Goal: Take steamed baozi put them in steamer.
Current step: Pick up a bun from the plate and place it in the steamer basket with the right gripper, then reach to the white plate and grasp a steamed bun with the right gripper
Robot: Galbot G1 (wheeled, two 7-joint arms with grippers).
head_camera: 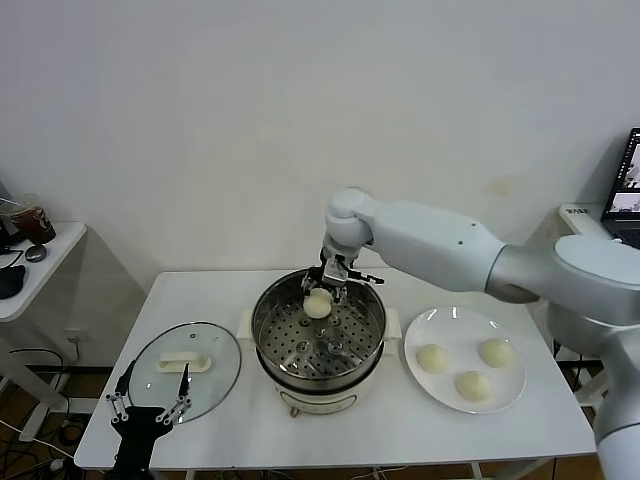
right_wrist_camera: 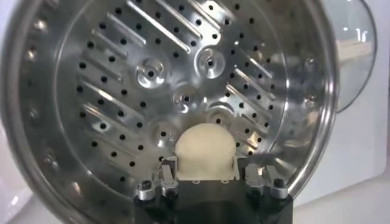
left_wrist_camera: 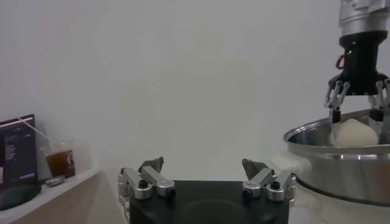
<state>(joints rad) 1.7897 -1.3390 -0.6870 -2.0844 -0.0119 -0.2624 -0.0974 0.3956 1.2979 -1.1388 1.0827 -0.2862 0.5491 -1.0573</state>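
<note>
Right gripper point(head_camera: 318, 292) clamped on a pale cream bun point(head_camera: 318, 304), over the shiny steel steamer's point(head_camera: 372, 345) perforated tray at twelve o'clock. Left gripper point(head_camera: 150, 408) parked, fingers apart, by the glass lid point(head_camera: 225, 375).

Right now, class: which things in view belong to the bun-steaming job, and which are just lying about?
Job:
- baozi in right tool
- three baozi on plate
- steamer
- glass lid

Lying about:
- iced drink
- left tool, parked
</note>
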